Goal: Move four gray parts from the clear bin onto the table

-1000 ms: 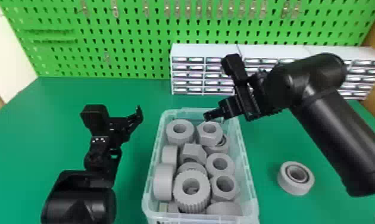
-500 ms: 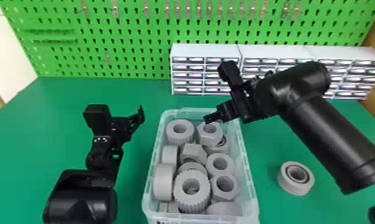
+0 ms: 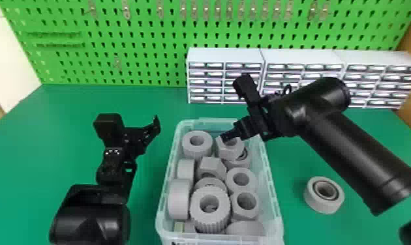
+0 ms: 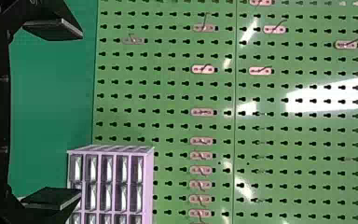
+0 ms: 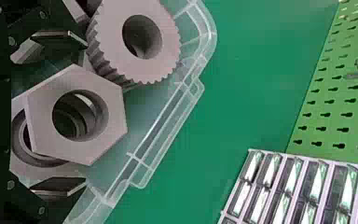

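Note:
The right gripper (image 3: 226,138) is at the back of the clear bin (image 3: 276,211), over a gray hex nut (image 3: 229,150). In the right wrist view the right gripper (image 5: 58,112) stands open, its fingers on either side of the hex nut (image 5: 114,112); contact cannot be told. A ribbed gray gear (image 5: 168,42) lies beside that nut, and a gray ring is partly under it. Several more gray parts fill the bin. One gray ring (image 3: 324,195) lies on the table right of the bin. Left of the bin is my left gripper (image 3: 149,130), open in the left wrist view (image 4: 53,114).
White drawer cabinets (image 3: 226,55) stand along the back of the green table (image 3: 68,107). Behind them rises a green pegboard (image 3: 143,39) with small metal hooks. Bare table lies left of the bin and around the loose ring.
My right gripper has shifted left and slightly down over the hex nut at the bin's back. The left arm has barely moved.

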